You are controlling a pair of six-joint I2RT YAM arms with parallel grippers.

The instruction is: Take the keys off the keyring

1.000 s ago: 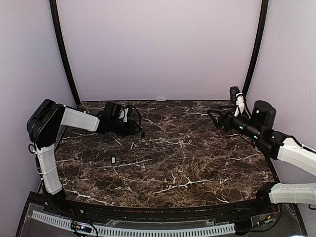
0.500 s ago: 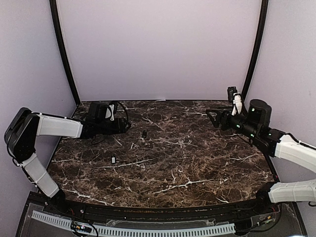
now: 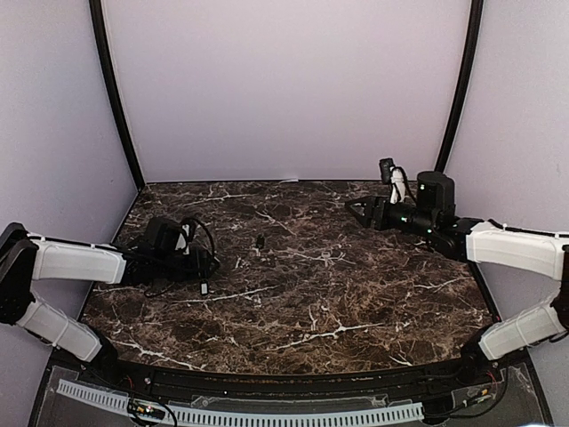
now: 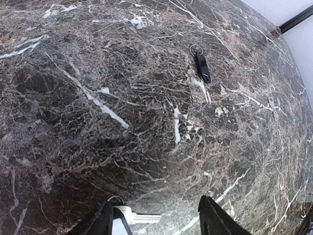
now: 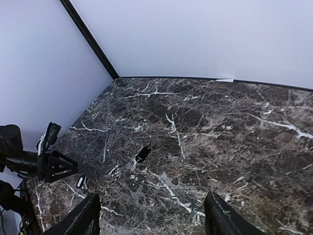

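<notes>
A dark key (image 4: pixel 202 67) with a small silvery keyring (image 4: pixel 195 48) at its far end lies mid-table; it also shows in the top view (image 3: pixel 260 241) and the right wrist view (image 5: pixel 143 153). A second key (image 4: pixel 138 216), silvery blade and pale head with a thin wire loop, lies beside my left gripper's left finger (image 4: pixel 102 223); the top view (image 3: pixel 204 287) shows it too. A third small silvery key (image 4: pixel 271 102) lies further right. My left gripper (image 3: pixel 213 264) is open and low over the table. My right gripper (image 3: pixel 350 206) is open and empty, raised at the back right.
Dark veined marble tabletop (image 3: pixel 356 302) with pale walls on three sides and black corner posts (image 3: pixel 114 98). My left arm (image 5: pixel 49 164) shows at the left of the right wrist view. A toothed white strip (image 3: pixel 267 414) runs along the near edge.
My left arm swung from the back left toward the near left, leaving the dark key on the table, and now sits by the second key. My right gripper moved left along the back.
</notes>
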